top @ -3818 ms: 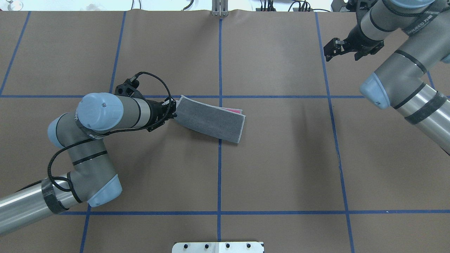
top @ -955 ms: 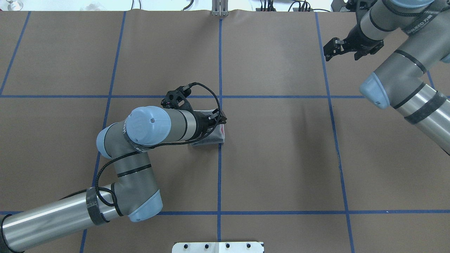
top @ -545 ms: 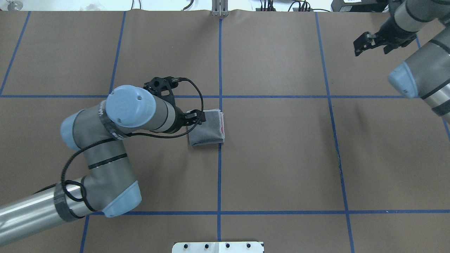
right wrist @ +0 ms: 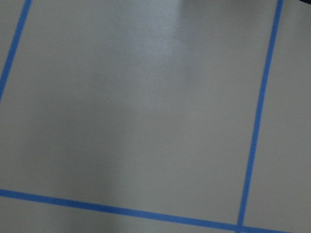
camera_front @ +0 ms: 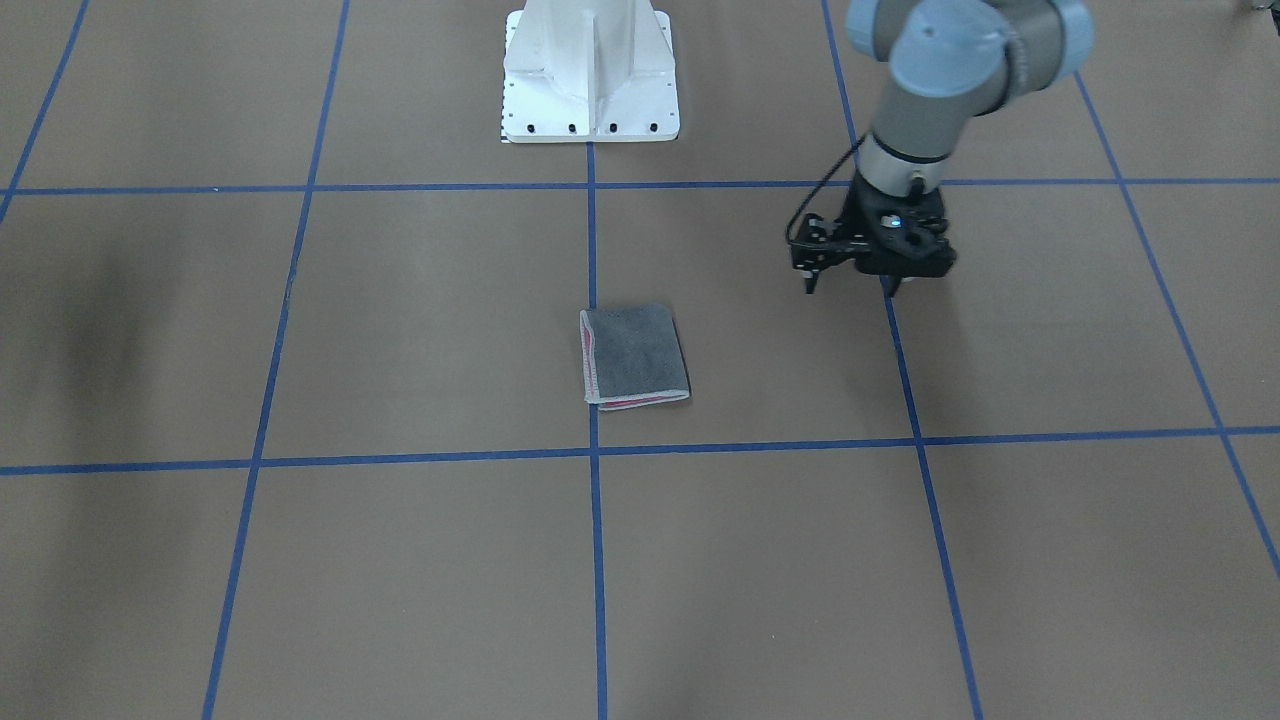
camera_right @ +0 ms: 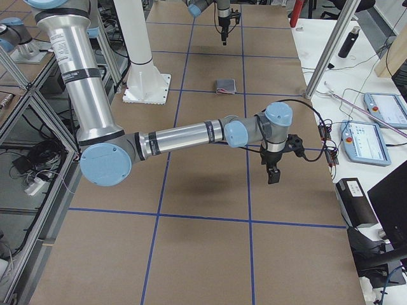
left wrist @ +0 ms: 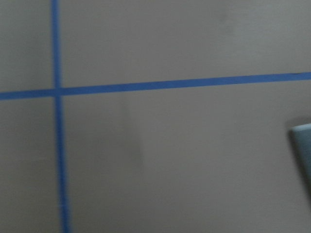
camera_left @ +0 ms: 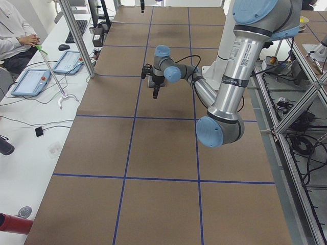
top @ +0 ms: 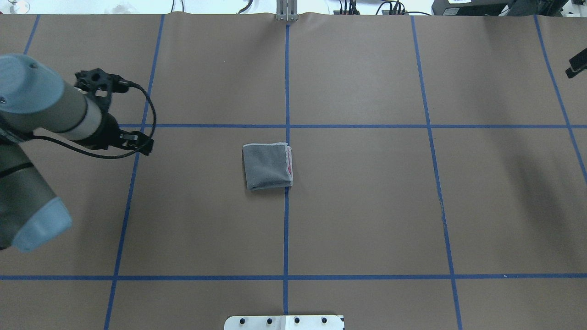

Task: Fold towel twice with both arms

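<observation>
Lying folded grey-side up on the worktop (top: 367,206), towel (top: 267,166) untouched; left hand (camera_front: 852,287) well clear, spread apart; right hand (camera_right: 272,175): cannot tell.

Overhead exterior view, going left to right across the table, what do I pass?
left gripper → towel → right gripper, only a black sliver at the right edge.

The left arm (top: 55,110) is bent at the elbow, its wrist turned so that the left gripper (camera_front: 851,290) points straight down, jaws apart and holding nothing. The right arm (camera_right: 184,135) stretches out nearly level, and the right gripper (camera_right: 273,173) hangs downward from its wrist; how its jaws stand cannot be told.
</observation>
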Tool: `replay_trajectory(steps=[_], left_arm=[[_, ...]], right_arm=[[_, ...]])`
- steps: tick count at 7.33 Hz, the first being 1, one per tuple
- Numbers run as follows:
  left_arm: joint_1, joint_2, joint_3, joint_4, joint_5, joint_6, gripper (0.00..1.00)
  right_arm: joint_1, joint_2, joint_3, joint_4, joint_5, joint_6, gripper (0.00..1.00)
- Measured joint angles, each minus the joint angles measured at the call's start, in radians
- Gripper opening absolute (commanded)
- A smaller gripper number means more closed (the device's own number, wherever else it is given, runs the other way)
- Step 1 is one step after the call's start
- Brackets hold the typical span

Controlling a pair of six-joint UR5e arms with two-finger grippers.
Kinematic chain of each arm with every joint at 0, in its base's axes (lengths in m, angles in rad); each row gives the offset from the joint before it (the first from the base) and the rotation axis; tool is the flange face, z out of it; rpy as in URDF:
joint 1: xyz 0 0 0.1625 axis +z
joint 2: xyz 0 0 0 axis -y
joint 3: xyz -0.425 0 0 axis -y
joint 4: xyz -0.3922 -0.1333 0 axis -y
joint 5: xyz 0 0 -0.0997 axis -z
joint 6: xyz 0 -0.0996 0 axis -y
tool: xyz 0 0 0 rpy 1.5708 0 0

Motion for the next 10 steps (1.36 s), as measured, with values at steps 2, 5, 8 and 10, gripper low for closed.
replay_trajectory(steps=[2,5,8,10], left_arm=[[-0.214,0.128,-0.003,0.001,-0.138,0.295,1.0],[-0.542,0.299,0.06,0.007,-0.26,0.733,1.0],[-0.724,0.422,0.121,0.001,-0.313,0.877,1.0],[-0.778,0.463,0.131,-0.006,-0.326,0.885,1.0]], right_arm=[[0.105,-0.113,-0.004,0.011,0.092,-0.088,1.0],[0.135,-0.166,0.002,0.046,0.049,-0.091,1.0],[0.104,-0.16,0.005,0.064,0.036,-0.017,1.0],[0.085,-0.159,0.005,0.071,0.035,0.002,1.0]])
